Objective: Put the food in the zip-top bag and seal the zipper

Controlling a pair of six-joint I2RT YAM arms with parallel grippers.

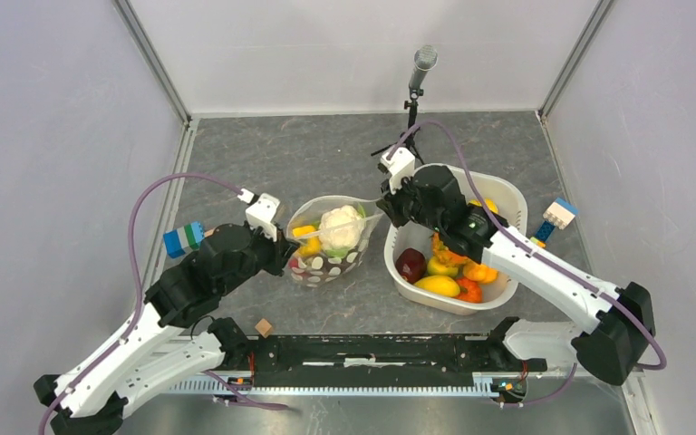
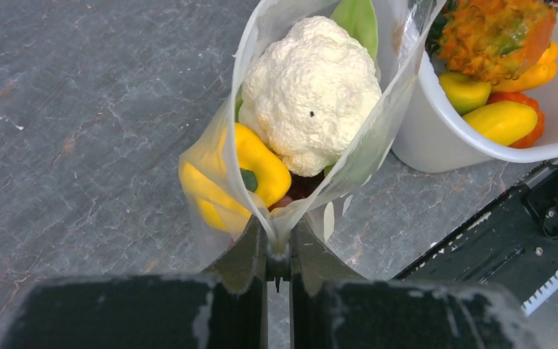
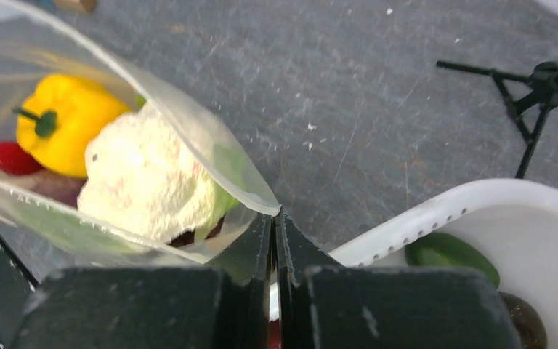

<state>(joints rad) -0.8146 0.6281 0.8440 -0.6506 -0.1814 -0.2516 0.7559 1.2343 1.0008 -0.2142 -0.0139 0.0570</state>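
Note:
The zip-top bag stands mouth-up in the middle of the table, holding a white cauliflower, a yellow pepper and a red piece. Its mouth gapes wide, and the zipper strip along the rim is parted. My left gripper is shut on the bag's left end, with plastic bunched between the fingertips. My right gripper has its jaws almost together, and the bag's right corner sits at the very tips. More food lies in the white basket.
The basket stands just right of the bag, holding a dark red apple, yellow pieces and orange pieces. A microphone stand is behind. Building blocks lie at both sides, a small wooden cube near the black rail.

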